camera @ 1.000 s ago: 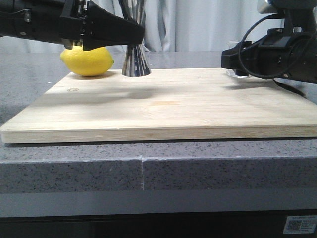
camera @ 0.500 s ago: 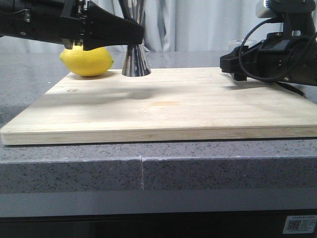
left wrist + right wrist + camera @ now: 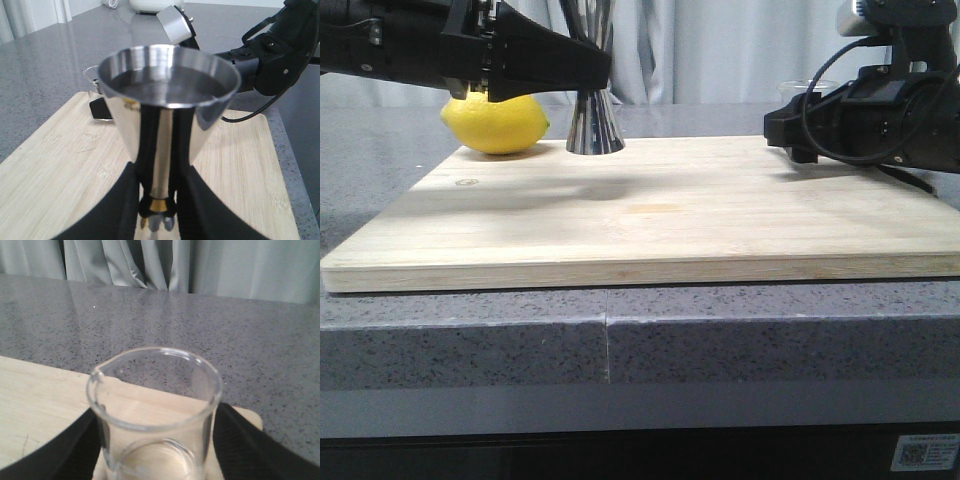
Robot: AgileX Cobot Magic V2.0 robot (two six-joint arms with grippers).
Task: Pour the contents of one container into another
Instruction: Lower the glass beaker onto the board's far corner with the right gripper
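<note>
Change since half a second ago: none visible; both arms and all items hold the same places.

Cutting board (image 3: 660,215): pale wood, lying on the grey counter (image 3: 380,150).

Lemon (image 3: 495,123): at the board's far left edge, beside the jigger.

Jigger (image 3: 594,120): steel hourglass, upright at the far left of the board; upper cup appears empty. Left gripper (image 3: 157,200) clenched on its gold-banded waist.

Beaker (image 3: 155,415): clear glass, upright at the board's far right, lip towards the jigger; contents cannot be told. Right gripper (image 3: 155,445) is part open around its sides
</note>
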